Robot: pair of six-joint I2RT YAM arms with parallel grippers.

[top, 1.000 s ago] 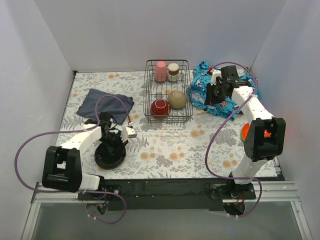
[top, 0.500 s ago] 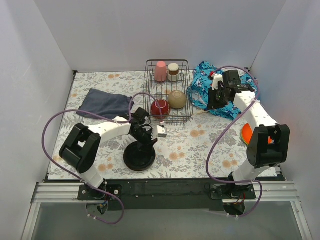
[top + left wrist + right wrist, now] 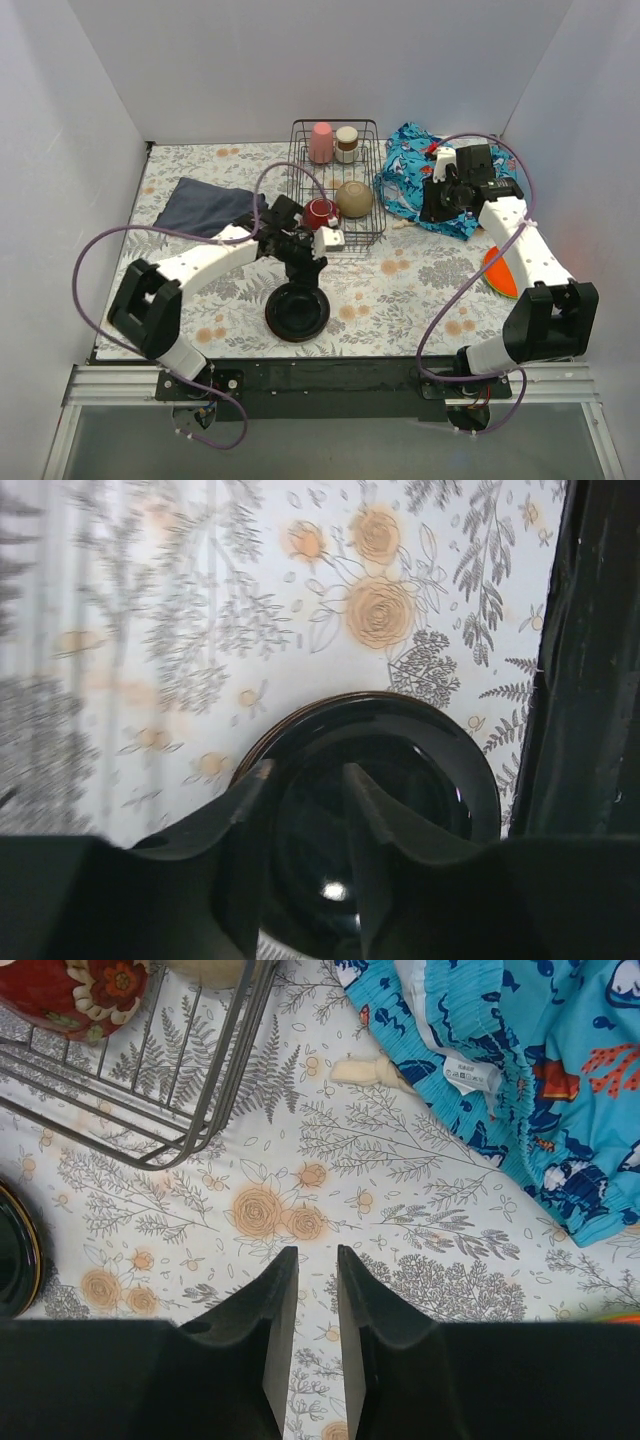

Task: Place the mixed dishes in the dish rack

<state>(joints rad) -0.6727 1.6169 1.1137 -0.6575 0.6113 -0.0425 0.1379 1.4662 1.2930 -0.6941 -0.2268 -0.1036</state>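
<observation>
Both arms (image 3: 205, 262) have white links with black joints and black bases, a purple cable (image 3: 95, 265) looping loosely along each, and dark, tapering fingers (image 3: 275, 1305) below a black wrist block behind the jaws.

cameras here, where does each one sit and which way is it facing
Top external: fixed above and behind the bases, looking down on the table; both arms show, plus the dish rack and dark plate.
Left wrist: rides the left arm, looking down past its claw, whose fingers hover above the dark plate.
Right wrist: rides the right arm, looking down past its claw at the bare floral tabletop, the rack corner and blue patterned cloth.
Shared: all three views catch the dark plate.
</observation>
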